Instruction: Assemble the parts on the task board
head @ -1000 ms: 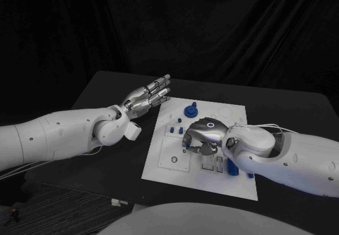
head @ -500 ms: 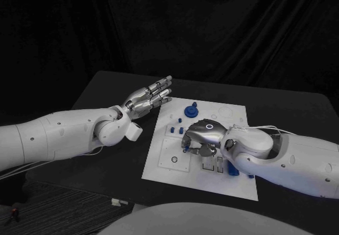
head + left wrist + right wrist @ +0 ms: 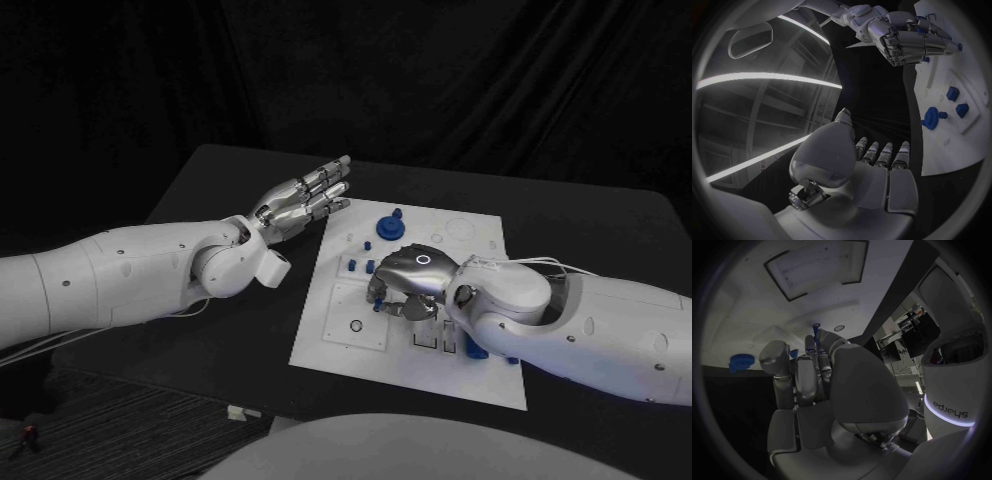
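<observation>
The white task board (image 3: 361, 340) lies in the middle of the black table (image 3: 231, 190). My right hand (image 3: 411, 280) hovers low over the board's middle, fingers curled down. In the right wrist view a thin blue part (image 3: 816, 332) sticks up between the fingertips of my right hand (image 3: 817, 385). My left hand (image 3: 303, 200) is raised flat, fingers apart and empty, just off the board's far left corner. A blue round knob (image 3: 389, 225) stands at the board's far end, and two small blue pieces (image 3: 361, 266) sit left of my right hand. Its fingers hide what lies beneath them.
A tall blue piece (image 3: 473, 345) stands on the board close to my right forearm. The left wrist view shows the board (image 3: 948, 125), the knob (image 3: 931, 119), two blue pieces (image 3: 952, 93) and my curled right hand (image 3: 911, 42). Bare table lies left of the board.
My right hand has edged a little to the left over the board's middle. My left hand has stayed where it was.
</observation>
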